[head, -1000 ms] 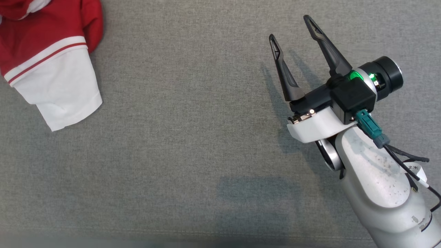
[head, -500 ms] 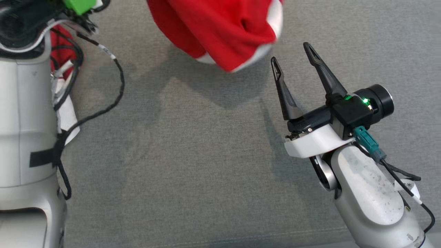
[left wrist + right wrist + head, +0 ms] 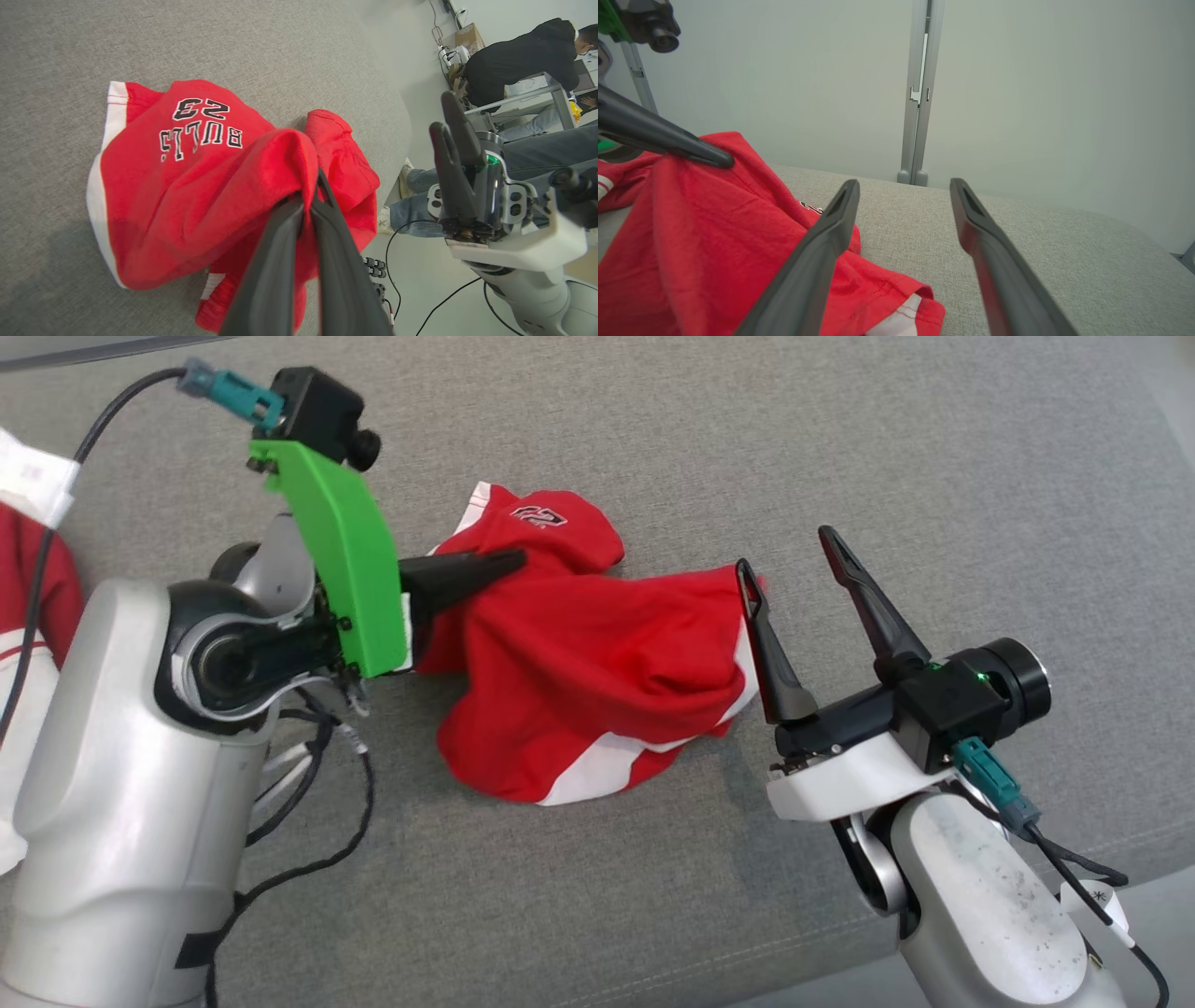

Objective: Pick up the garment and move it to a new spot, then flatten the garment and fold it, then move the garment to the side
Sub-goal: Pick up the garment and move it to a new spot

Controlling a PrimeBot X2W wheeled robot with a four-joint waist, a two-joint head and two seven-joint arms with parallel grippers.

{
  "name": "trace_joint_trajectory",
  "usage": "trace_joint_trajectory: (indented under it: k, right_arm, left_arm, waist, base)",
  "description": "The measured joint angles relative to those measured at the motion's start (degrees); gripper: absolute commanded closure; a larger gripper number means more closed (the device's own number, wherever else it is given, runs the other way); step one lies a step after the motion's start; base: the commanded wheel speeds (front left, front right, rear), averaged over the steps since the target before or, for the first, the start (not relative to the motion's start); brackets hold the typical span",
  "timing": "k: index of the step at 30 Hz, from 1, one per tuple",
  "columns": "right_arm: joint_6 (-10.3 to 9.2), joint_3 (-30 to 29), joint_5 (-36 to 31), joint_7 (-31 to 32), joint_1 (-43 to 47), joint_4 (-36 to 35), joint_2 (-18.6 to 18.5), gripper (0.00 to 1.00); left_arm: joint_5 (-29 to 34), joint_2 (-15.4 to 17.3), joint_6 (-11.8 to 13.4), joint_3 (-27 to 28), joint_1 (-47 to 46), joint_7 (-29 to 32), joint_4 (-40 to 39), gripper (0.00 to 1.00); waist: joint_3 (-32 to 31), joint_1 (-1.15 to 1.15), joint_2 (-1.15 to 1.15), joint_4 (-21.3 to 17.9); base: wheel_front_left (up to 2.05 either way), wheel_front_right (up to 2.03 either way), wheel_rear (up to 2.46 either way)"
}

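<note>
The move-to-a-new-spot step looks nearly done: the left hand (image 3: 516,561) pinches a fold of the red jersey T-shirt (image 3: 579,653), bunched mid-frame on the grey bench (image 3: 653,429), the right hand (image 3: 786,553) wide and empty beside it; next, probably release and spread it flat.

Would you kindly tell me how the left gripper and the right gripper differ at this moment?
The left gripper has jaws shut on the garment; the right gripper has jaws open, holding nothing. The left gripper carries a green bracket, the right gripper a white bracket. Both have long dark fingers.
</note>
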Motion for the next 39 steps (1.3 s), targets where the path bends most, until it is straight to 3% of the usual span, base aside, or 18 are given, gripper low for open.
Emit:
trace_joint_trajectory:
  k: [5, 10, 11, 12, 13, 14, 19, 29, 33, 39]
  right_arm:
    - [0.01, 1.2, 0.0, 0.0, 0.0, -0.7, 0.7, 0.0]
    - [0.09, 2.0, 0.1, 0.0, 0.0, -0.6, 0.7, 0.0]
    - [0.11, 2.1, 0.1, 0.0, 0.0, -0.5, 0.7, 0.0]
    - [0.11, 2.1, 0.1, 0.0, 0.0, -0.5, 0.7, 0.0]
    - [0.22, 2.2, 0.1, 0.0, 0.0, -0.2, 0.8, 0.0]
    - [0.32, 2.2, 0.1, 0.0, 0.0, 0.2, 0.8, 0.0]
    - [0.91, 2.0, -0.1, 0.0, 0.4, 2.2, -0.1, 0.0]
    - [2.86, 0.5, -1.1, 0.1, 0.1, 5.5, -5.1, 0.0]
    - [4.64, 0.2, -1.2, 0.1, -0.3, 8.5, -7.7, 0.0]
    - [7.98, 0.3, -1.6, 2.1, -0.5, 14.9, -12.1, 0.0]
  left_arm:
    - [6.4, 5.8, 0.0, 0.9, 1.5, -2.8, 0.6, 1.0]
    - [10.4, 7.9, -0.1, 1.5, 1.5, -6.3, 2.0, 0.97]
    - [10.4, 8.1, -0.1, 2.0, 1.5, -6.6, 2.6, 0.81]
    - [10.4, 8.1, -0.1, 2.0, 1.5, -6.6, 2.6, 0.56]
    - [10.4, 8.1, -0.1, 2.4, 1.5, -7.4, 3.4, 0.32]
    - [10.5, 8.1, -0.1, 2.4, 1.6, -8.0, 3.8, 0.0]
    - [12.8, 7.6, -0.5, 1.5, 2.1, -11.2, 5.4, 0.0]
    - [13.2, 7.5, -0.5, 3.5, 4.3, -19.7, 2.9, 0.0]
    - [13.1, 7.2, -0.5, 6.5, 8.7, -24.9, 0.9, 0.0]
    - [13.2, 3.0, -0.2, 9.0, 16.8, -33.3, -2.2, 0.0]
  waist:
    - [0.5, 0.0, 0.0, -2.7]
    - [1.3, 0.0, 0.0, -5.1]
    - [1.5, 0.0, 0.0, -5.5]
    - [1.5, 0.0, 0.0, -5.5]
    - [1.6, 0.0, 0.0, -5.9]
    - [1.7, 0.0, 0.0, -6.2]
    - [1.7, 0.0, 0.0, -6.3]
    - [-0.5, 0.0, 0.0, -2.5]
    - [-2.0, 0.0, 0.0, -0.5]
    - [-4.1, 0.0, 0.0, 3.5]
  base:
    - [0.0, 0.0, 0.0]
    - [0.0, 0.0, 0.0]
    - [0.0, 0.0, 0.0]
    - [0.0, 0.0, 0.0]
    - [0.0, 0.0, 0.0]
    - [0.0, 0.0, 0.0]
    - [0.0, 0.0, 0.0]
    - [0.0, 0.0, 0.0]
    - [0.0, 0.0, 0.0]
    - [0.0, 0.0, 0.0]
